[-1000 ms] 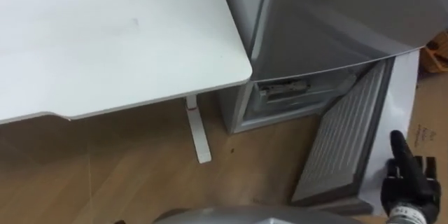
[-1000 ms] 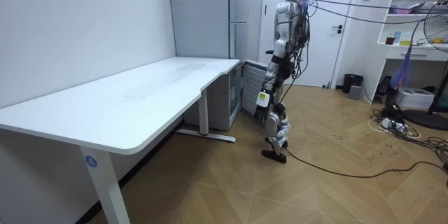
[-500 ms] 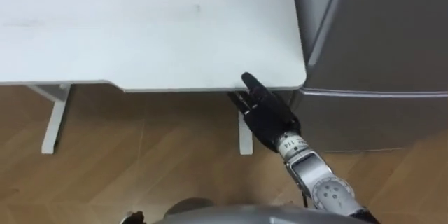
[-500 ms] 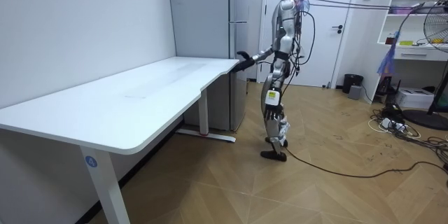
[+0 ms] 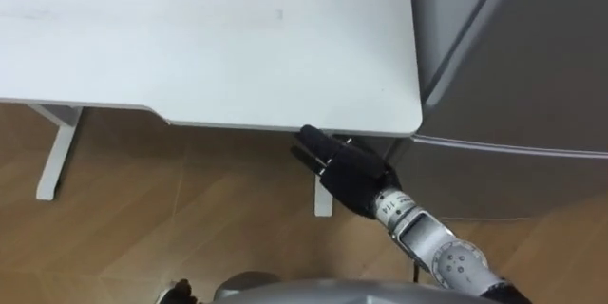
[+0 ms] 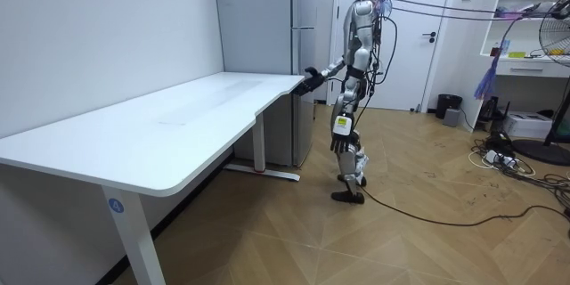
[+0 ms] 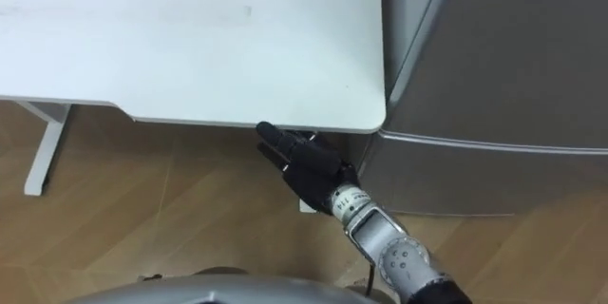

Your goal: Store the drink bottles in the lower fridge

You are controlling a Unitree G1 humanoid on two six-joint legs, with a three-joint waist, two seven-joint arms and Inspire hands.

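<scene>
You cannot tell if the right hand [image 5: 353, 177], fingers [image 5: 312, 145] straight and empty, touches the bench [image 5: 209, 47] corner; the grey fridge [image 5: 513, 76] at right is cut off, doors closed.

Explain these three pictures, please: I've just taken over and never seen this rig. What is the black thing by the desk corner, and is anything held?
It is a two-legged humanoid robot. Two pictures come from a stereo camera on its head, looking down; the third comes from a camera standing in the room. The black thing is its right hand, stretched out beside the corner of the white desk, fingers straight, holding nothing. Its left hand hangs by its thigh. Nothing lies on the desk top seen here. The grey fridge stands beside the desk; its lower door looks shut.
</scene>
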